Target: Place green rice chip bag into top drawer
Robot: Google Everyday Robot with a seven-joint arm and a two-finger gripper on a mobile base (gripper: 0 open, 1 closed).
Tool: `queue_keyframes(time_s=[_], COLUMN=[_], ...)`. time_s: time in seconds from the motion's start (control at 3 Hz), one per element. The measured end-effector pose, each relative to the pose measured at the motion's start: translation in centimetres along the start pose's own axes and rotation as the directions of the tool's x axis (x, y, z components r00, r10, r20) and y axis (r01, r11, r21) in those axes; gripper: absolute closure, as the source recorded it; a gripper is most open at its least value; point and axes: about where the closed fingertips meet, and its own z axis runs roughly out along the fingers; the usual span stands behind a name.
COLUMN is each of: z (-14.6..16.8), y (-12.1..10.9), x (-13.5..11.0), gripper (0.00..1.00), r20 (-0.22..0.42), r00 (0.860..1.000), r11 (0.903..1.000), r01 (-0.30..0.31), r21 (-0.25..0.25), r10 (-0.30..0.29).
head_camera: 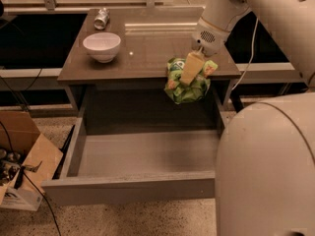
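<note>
Green rice chip bag (183, 90) hangs at the front edge of the table (147, 53), above the open top drawer (133, 188), not in it. We see the gripper (192, 69) clamped on the bag's top. White bowl (102, 45) and can (102, 17) sit on the table's left.

My gripper (187, 77), with smooth tan fingers (193, 65), pinches the crinkly, glossy green rice chip bag (194, 91) at the table's front edge. The top drawer (142, 154) looks matt grey. I see a glossy brown table top (147, 48), a smooth white bowl (102, 45), a shiny metal can (102, 17) and a dull cardboard box (29, 151).
</note>
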Motion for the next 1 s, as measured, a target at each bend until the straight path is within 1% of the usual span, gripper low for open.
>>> queue_keyframes(time_s=[0.33, 0.67, 1.0], z=[0.4, 1.4, 2.2], y=[-0.4, 1.3, 3.3], x=[-0.4, 2.2, 5.4], gripper=[1.0, 1.0, 1.0], r20=[0.011, -0.053, -0.101], r00=[1.0, 0.997, 0.991], r11=[1.0, 0.9985, 0.993], r01=[0.001, -0.05, -0.099], r21=[0.01, -0.022, -0.064], r10=[-0.001, 0.048, 0.092])
